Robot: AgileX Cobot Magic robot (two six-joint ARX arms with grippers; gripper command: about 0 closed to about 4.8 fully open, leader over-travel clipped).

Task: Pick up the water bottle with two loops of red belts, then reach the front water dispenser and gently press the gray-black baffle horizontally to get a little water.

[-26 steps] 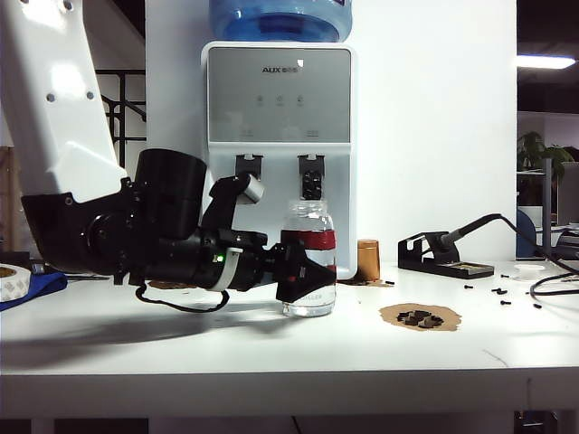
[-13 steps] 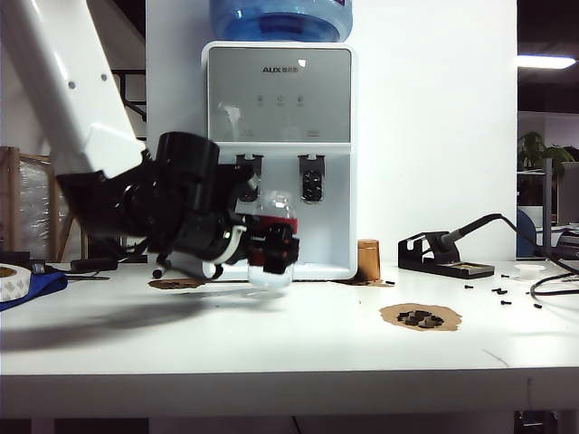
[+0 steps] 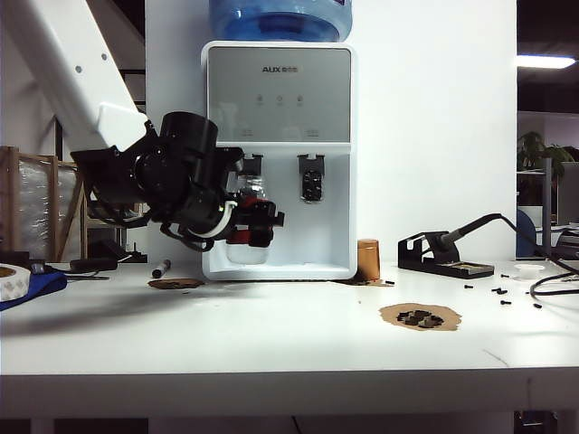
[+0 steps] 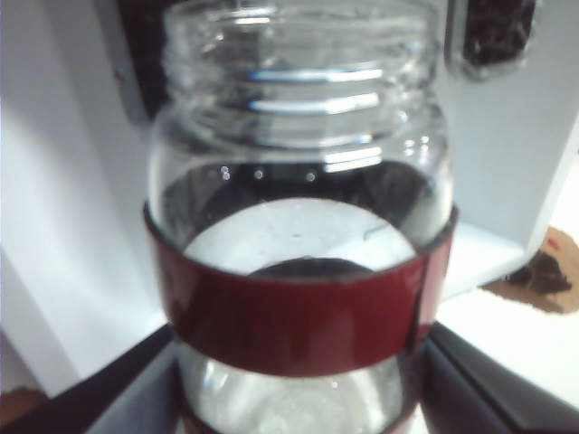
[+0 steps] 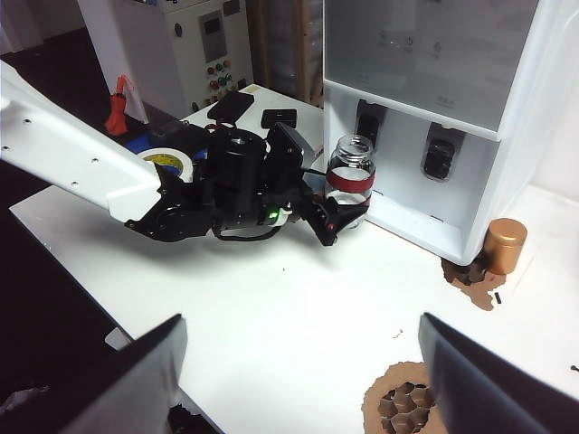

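Observation:
My left gripper [image 3: 257,222] is shut on the water bottle [image 3: 246,237], a clear glass jar with dark-red bands. It holds the jar off the table against the front of the white water dispenser [image 3: 279,99], its mouth just below the gray-black baffle [image 3: 249,165]. In the left wrist view the water bottle [image 4: 298,226] fills the picture between the black fingers [image 4: 488,380], and the baffle [image 4: 140,54] shows dark behind it. The right wrist view shows the water bottle [image 5: 350,181] in front of the baffle [image 5: 369,122]. My right gripper [image 5: 301,321] hangs open and empty above the table.
The dispenser's right-hand twin lever [image 3: 311,181] sits beside the bottle. A short brown cylinder [image 3: 367,259] stands at the dispenser's right corner. A soldering iron stand [image 3: 443,253], a brown honeycomb pad [image 3: 420,316], loose screws, a marker [image 3: 161,268] and a tape roll [image 3: 9,280] lie on the table.
The left arm lifted the bottle off the table and carried it left and back, up to the dispenser's left tap. The right arm has not moved.

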